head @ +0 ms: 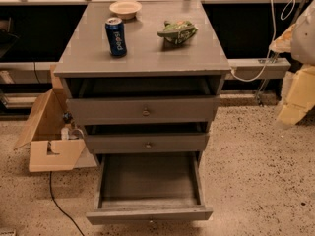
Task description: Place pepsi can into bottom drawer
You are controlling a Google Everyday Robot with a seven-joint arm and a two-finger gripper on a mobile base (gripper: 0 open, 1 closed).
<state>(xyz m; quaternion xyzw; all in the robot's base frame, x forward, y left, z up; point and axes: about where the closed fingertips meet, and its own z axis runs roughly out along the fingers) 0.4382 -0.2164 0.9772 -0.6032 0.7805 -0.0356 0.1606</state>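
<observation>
The pepsi can (pixel 116 37) stands upright on the left part of the grey cabinet's top (pixel 147 58); it is dark blue with white lettering and a silver top. The bottom drawer (pixel 149 214) is pulled far out toward me, and its inside shows nothing in it. My gripper (pixel 291 104) is a cream-coloured shape at the right edge of the view. It hangs beside the cabinet well above the height of its top, well to the right of the can and apart from it. It holds nothing that I can see.
A cream bowl (pixel 125 8) sits at the back of the cabinet top and a green snack bag (pixel 177 31) at the right. The two upper drawers (pixel 145 111) are slightly out. An open cardboard box (pixel 47 136) and a black cable (pixel 61 205) lie on the floor to the left.
</observation>
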